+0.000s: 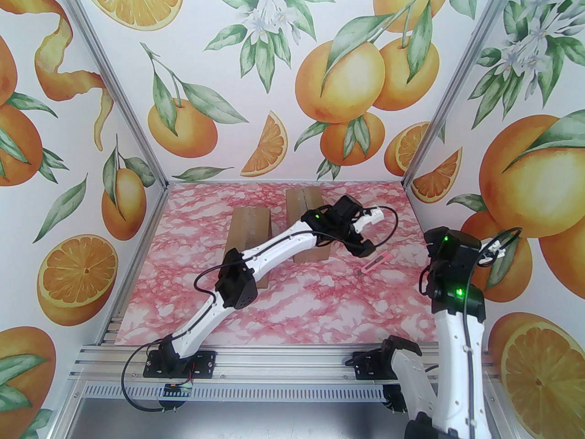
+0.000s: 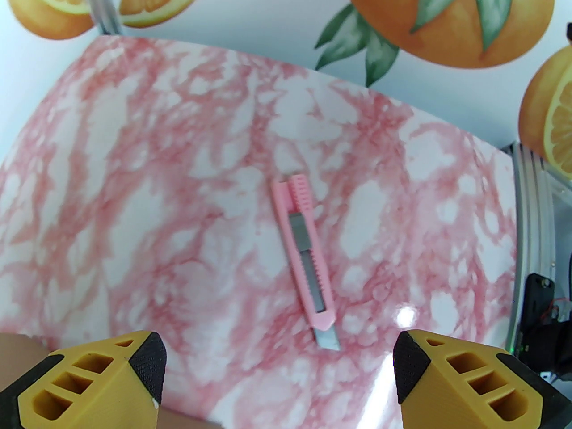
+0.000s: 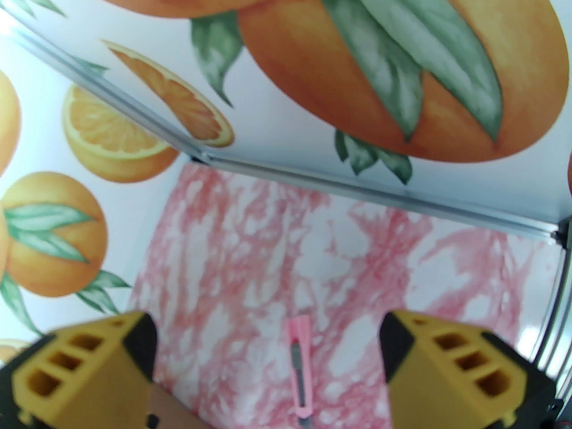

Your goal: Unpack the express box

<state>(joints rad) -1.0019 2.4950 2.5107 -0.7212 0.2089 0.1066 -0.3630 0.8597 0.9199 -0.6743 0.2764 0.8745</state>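
Left gripper (image 2: 277,351) is spread wide with nothing between the pads. It hangs over the right part of the table (image 1: 320,309), at the end of an arm stretched across both boxes.

Left to right:

- left cardboard box (image 1: 249,231): flat on the table, flaps look shut, and the arm crosses above its near end.
- right cardboard box (image 1: 302,204): just beside the first and set a bit further back. It is also shut, with a paler strip down the middle (tape, probably). The arm hides its centre.
- pink utility knife (image 2: 306,257): lying loose on the table right of the boxes, with a short bit of blade sticking out. In the left wrist view it sits ahead of the spread fingers, blade end nearest them, not touched.
- right gripper (image 3: 268,333): also released and empty, held up high by the right wall. The knife is well apart below it.

Which carton is the express box, I cannot tell.

Progress: looks like the very start. No seam is cut, no flap is lifted, and nothing has been taken out. The cutter is not yet picked up. Left to do, as I judge it: grab the knife, slit the tape, open the flaps, and pull out the contents (unseen).
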